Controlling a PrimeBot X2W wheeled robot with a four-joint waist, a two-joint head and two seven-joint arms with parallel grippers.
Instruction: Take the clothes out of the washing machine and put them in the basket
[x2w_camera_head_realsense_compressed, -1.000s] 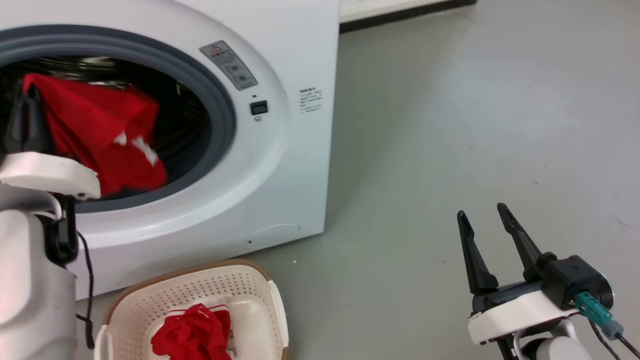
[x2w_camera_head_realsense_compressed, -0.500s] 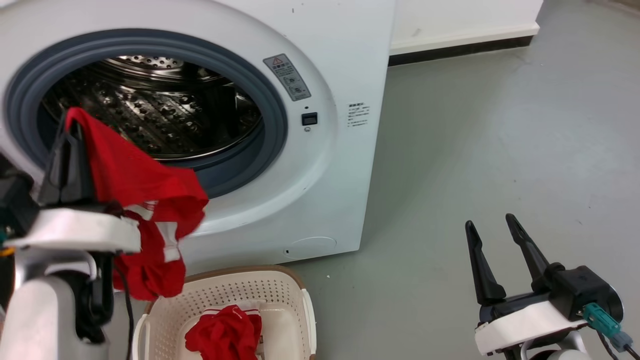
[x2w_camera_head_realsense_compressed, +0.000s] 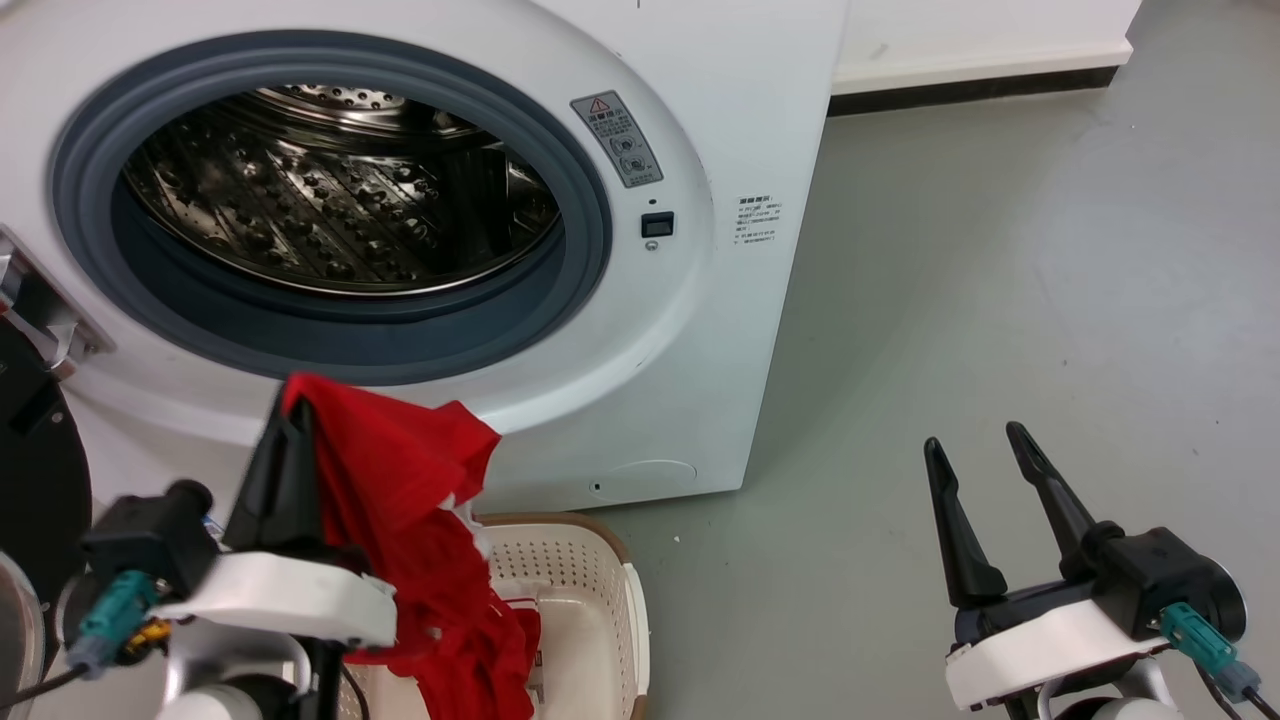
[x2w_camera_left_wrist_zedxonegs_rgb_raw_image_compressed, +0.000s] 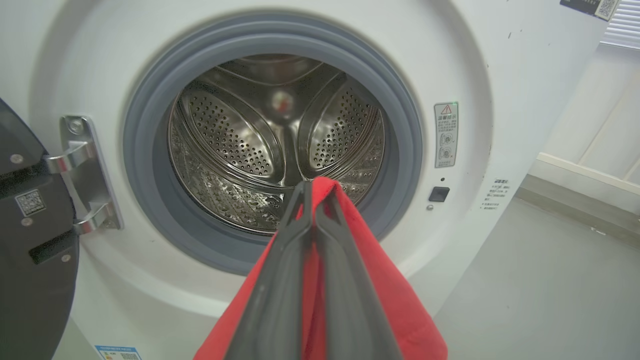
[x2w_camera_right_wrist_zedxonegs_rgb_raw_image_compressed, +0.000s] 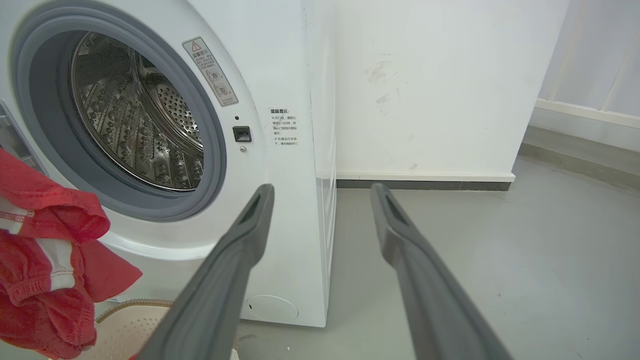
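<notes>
Two left fingers (x2w_camera_head_realsense_compressed: 275, 480) pinch clothes (x2w_camera_head_realsense_compressed: 400, 480) over basket (x2w_camera_head_realsense_compressed: 590, 570), open door (x2w_camera_head_realsense_compressed: 30, 470) beside; right fingers (x2w_camera_head_realsense_compressed: 955, 530) spread.

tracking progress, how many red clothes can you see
2: one garment hangs from the left gripper over the basket; a second seems to lie inside, mostly hidden behind it.

Left end effector (x2w_camera_head_realsense_compressed: 288, 420): fingers pinched on the clothes (x2w_camera_head_realsense_compressed: 400, 470), pointing forward. Right end effector (x2w_camera_head_realsense_compressed: 972, 438): fingers spread, about level.
</notes>
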